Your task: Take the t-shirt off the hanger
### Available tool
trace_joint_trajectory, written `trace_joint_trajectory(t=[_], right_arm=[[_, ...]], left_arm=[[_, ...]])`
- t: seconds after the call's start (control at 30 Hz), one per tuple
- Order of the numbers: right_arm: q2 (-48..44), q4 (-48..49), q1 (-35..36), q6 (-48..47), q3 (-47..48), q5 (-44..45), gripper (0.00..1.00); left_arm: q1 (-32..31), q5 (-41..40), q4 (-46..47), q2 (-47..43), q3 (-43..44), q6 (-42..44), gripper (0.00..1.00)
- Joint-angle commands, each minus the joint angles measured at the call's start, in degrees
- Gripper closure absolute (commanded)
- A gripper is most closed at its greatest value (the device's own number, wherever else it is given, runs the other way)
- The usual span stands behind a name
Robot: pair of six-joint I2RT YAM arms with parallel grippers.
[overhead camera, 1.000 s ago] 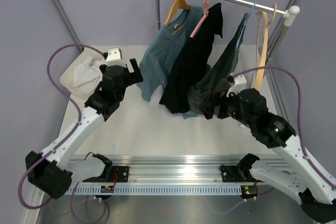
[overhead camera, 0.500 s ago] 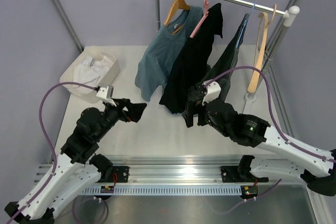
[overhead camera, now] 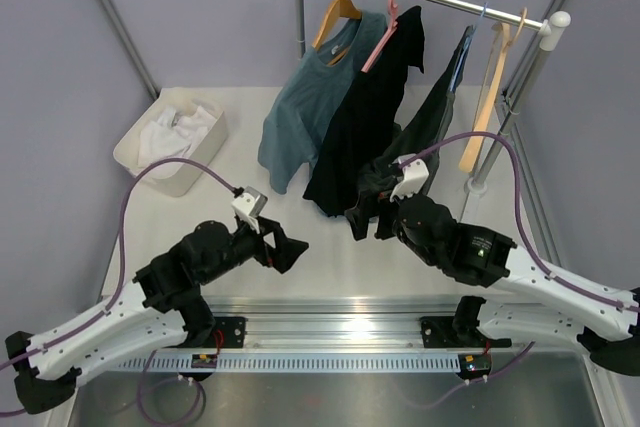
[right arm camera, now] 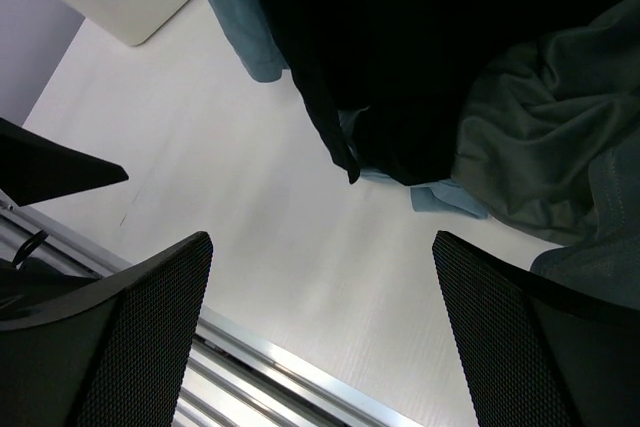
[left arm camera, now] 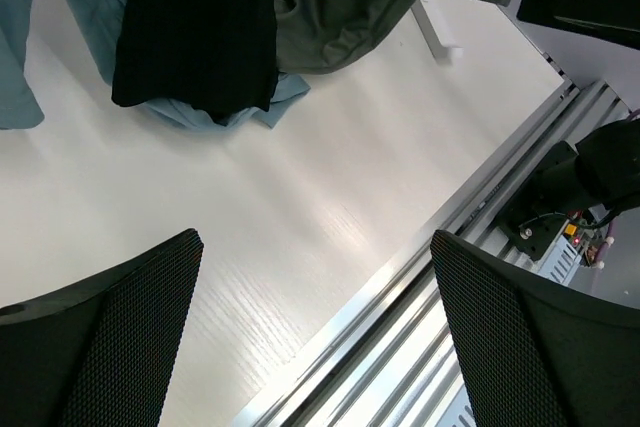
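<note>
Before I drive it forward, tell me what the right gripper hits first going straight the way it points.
Most likely the hanging black shirt: its hem hangs just ahead of the right gripper, whose jaws stand open. Depth is unclear; it might pass beneath and reach the table.
</note>
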Motion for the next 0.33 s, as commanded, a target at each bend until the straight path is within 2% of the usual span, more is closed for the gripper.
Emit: trace_joint_trajectory(t=[0.0,0.1,0.3], right_arm=[[0.9,3.8,0.6,0.9,-0.7,1.3,0.01],[1.0,5.8,0.6,-0.8,-1.9,0.6,0.01],[-1.7,8.1,0.6,-1.2,-3.7,-2.0,0.01]], left_arm=[[-0.9,0.5,5.8,-3.0,-0.9,2.3,0.01],[-0.9,2.5,6.7,-4.9,-1.5,2.1,0.01],[-0.9,2.0,5.8,-2.5,-0.6,2.3,0.01]])
